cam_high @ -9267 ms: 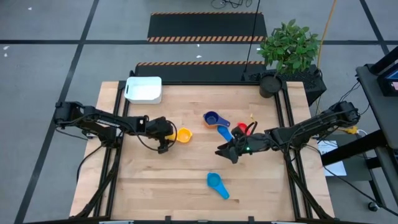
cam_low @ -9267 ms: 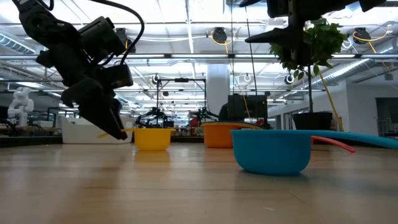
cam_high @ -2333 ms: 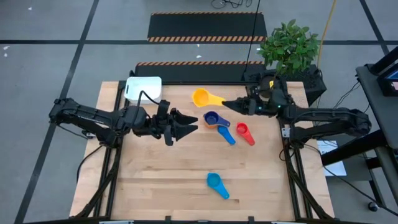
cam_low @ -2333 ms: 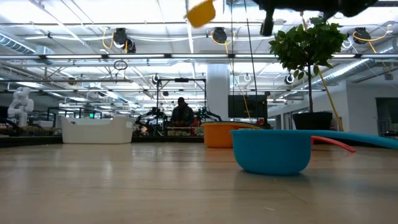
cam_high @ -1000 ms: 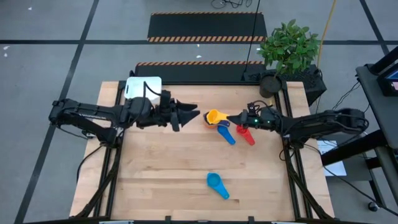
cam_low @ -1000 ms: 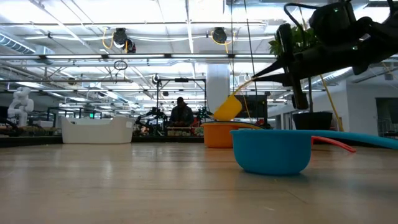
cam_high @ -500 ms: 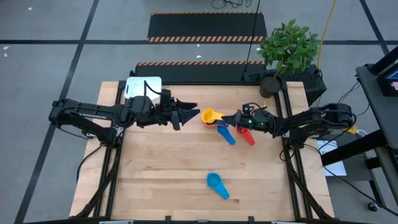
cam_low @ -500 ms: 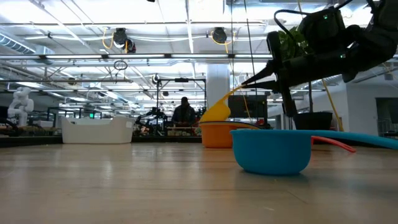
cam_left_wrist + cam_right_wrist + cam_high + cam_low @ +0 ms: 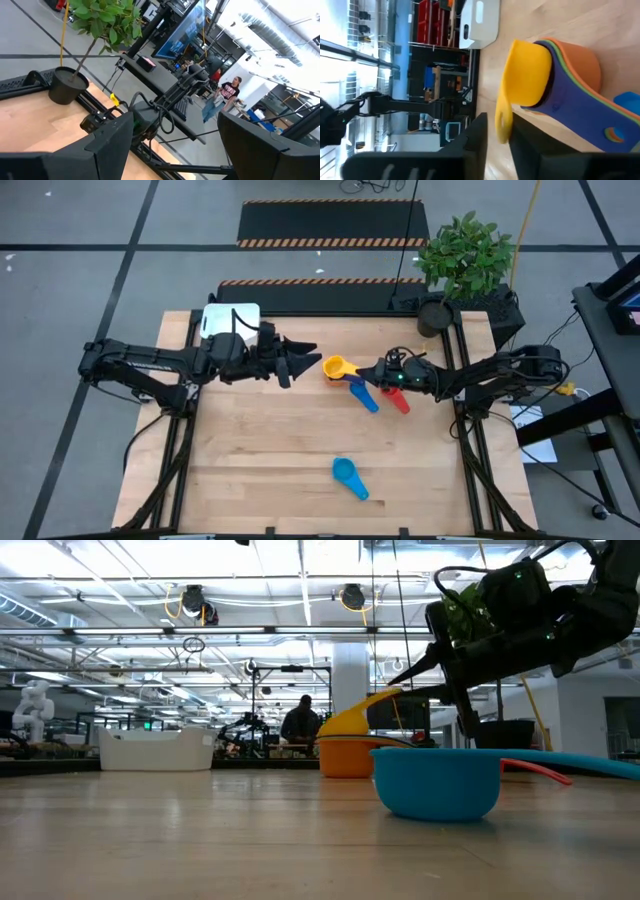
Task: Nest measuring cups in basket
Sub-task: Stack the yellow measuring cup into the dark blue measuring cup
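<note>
Just 1 yellow cup [image 9: 338, 367] atop nested stack [image 9: 570, 75]; right tool [image 9: 372, 371] slightly apart, left tool [image 9: 312, 360] apart

The high view looks straight down on the whole table [image 9: 250, 470]. The low view looks level across it from table height. Both show the yellow cup [image 9: 337, 366] and blue cup [image 9: 436, 782].

Seven cups were counted: five nested in a stack [image 9: 343, 370], one red cup [image 9: 393, 396] beside it and one blue cup [image 9: 347, 475] apart. One basket [image 9: 231, 324] was seen.
</note>
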